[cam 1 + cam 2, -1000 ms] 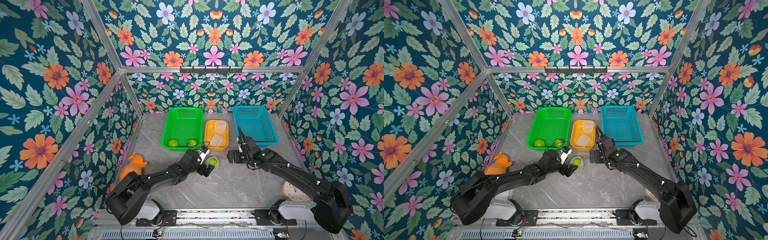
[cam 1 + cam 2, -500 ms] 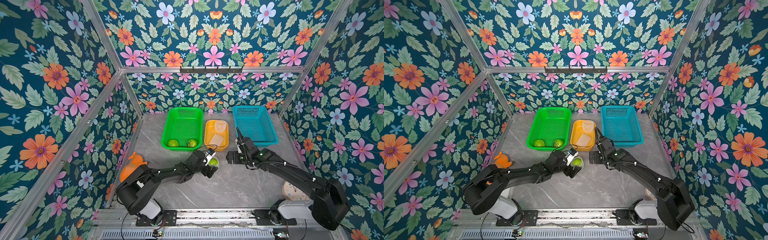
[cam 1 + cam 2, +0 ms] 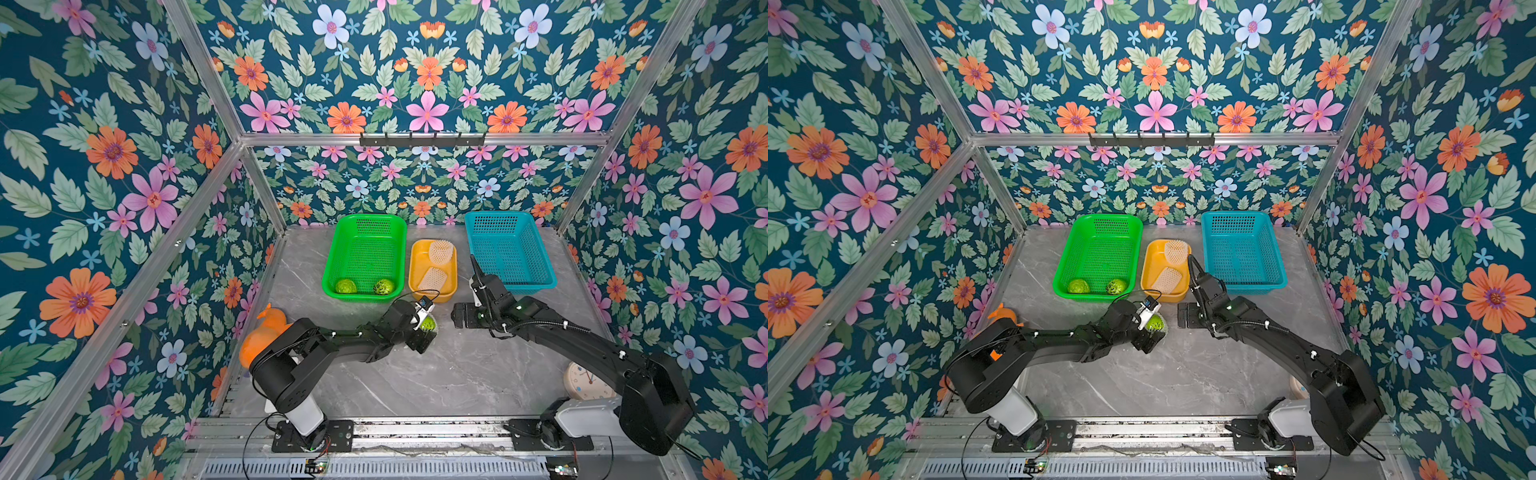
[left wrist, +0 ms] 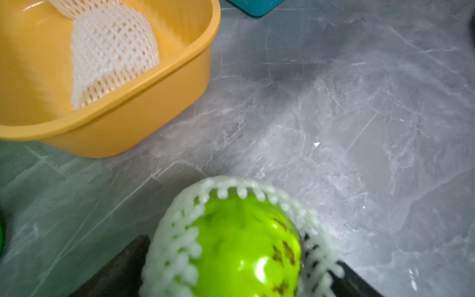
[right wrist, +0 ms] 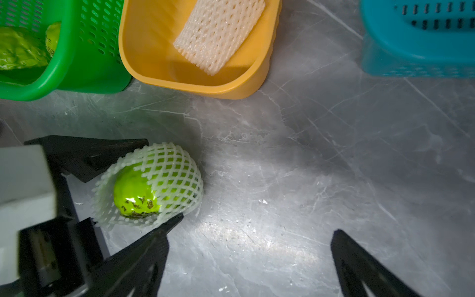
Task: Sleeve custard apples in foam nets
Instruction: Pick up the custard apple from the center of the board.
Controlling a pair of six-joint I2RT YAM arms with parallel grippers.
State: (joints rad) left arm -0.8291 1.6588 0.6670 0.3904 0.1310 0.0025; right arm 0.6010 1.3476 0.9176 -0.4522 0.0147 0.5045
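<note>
One custard apple [image 3: 427, 325] lies on the grey table in a foam net [image 5: 174, 174], its green end showing at the sleeve's mouth. My left gripper [image 3: 424, 329] is open, one finger on each side of this netted fruit and close against the mesh [image 4: 177, 246]. A little to its right my right gripper [image 3: 455, 316] is open and empty; its fingertips [image 5: 177, 218] are higher up, clear of the net. Two bare custard apples [image 3: 346, 286] [image 3: 384, 286] sit in the green basket [image 3: 365, 232]. Two flat foam nets [image 3: 441, 251] [image 3: 433, 278] lie in the yellow tub [image 3: 412, 270].
A blue basket [image 3: 511, 249] stands at the back right with nothing in it. An orange plush toy [image 3: 266, 332] lies by the left wall behind my left arm. A small clock [image 3: 582, 382] sits at the front right. Floral walls close in three sides.
My left gripper has moved down and a little right over the netted custard apple until its fingers straddle it, and they have narrowed slightly. The right arm has barely moved.
</note>
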